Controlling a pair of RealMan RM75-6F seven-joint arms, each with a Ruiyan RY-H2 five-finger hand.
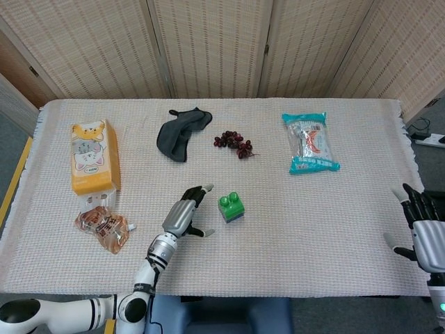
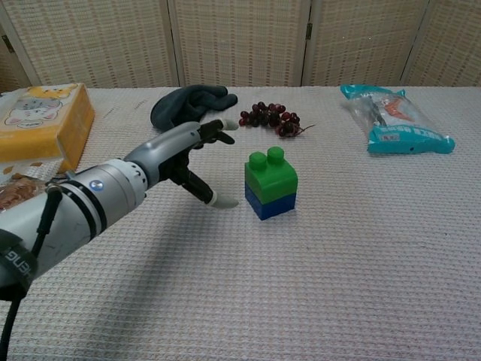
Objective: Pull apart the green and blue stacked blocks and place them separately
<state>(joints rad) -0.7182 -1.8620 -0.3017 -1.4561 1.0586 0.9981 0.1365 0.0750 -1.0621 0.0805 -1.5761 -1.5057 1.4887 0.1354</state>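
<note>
While left robot hand (image 2: 197, 159) spread, empty, beside green block (image 2: 270, 175) | pinch green sides, brace blue block (image 2: 270, 204) | right robot hand (image 1: 425, 233) spread, idle

No text, brand or number can be read with certainty in these pictures. The yellow box (image 1: 94, 157) near the left edge of the table (image 1: 334, 229) carries cartoon cat faces but no letters that I can make out, and the teal packet (image 1: 310, 142) toward the far right corner has a printed label that is too small to read. The snack pouch (image 1: 101, 227) at the left near edge also shows print, but it is too blurred to tell any word.
</note>
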